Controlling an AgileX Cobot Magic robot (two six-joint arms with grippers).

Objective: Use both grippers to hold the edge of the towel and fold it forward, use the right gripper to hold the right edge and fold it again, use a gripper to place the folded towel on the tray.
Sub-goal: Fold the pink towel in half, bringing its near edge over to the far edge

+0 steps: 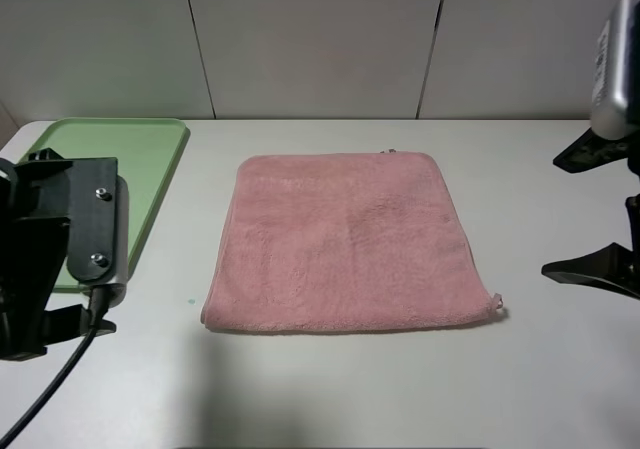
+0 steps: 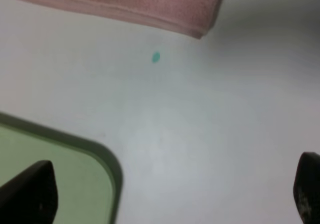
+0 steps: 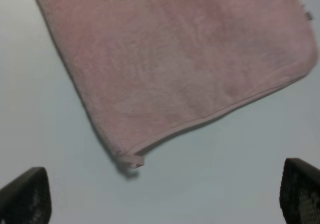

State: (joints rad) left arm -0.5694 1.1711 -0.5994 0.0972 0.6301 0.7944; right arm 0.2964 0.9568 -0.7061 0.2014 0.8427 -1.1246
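The left claw [image 2: 169, 196] stands wide with nothing between its fingers. Through its wrist camera I see one black fingertip [image 2: 30, 196] over the rounded corner of the tray [image 2: 107, 156] and the other over bare table [image 2: 210, 134]. A corner of the towel [image 1: 350, 244] lies beyond them, apart from both tips. The right claw [image 3: 162, 194] is spread just as wide and holds nothing. Its two tips hang above the table, short of the cloth. From the high camera the towel lies flat in the middle of the table, pink and roughly square, and neither arm touches it. A loop tag [image 1: 497, 302] sticks out at its near right corner, the corner closest to the right claw. The right wrist view shows that same loop at the end of the stitched hem [image 3: 225, 109]. A second small tag [image 1: 390, 151] shows on the far edge. The tray sits at the far left of the table, light green, near the towel but not touching it. The black body of the left arm [image 1: 50, 249] hangs over the tray's near part and hides it from above. A tiny green speck [image 1: 188, 300] marks the table between the tray and the towel's near left corner. The towel's left side looks thicker than its right, but the picture is too soft for me to say whether the cloth is one layer or doubled. The right claw sits at the right margin of the high view, well off the towel's right hem.
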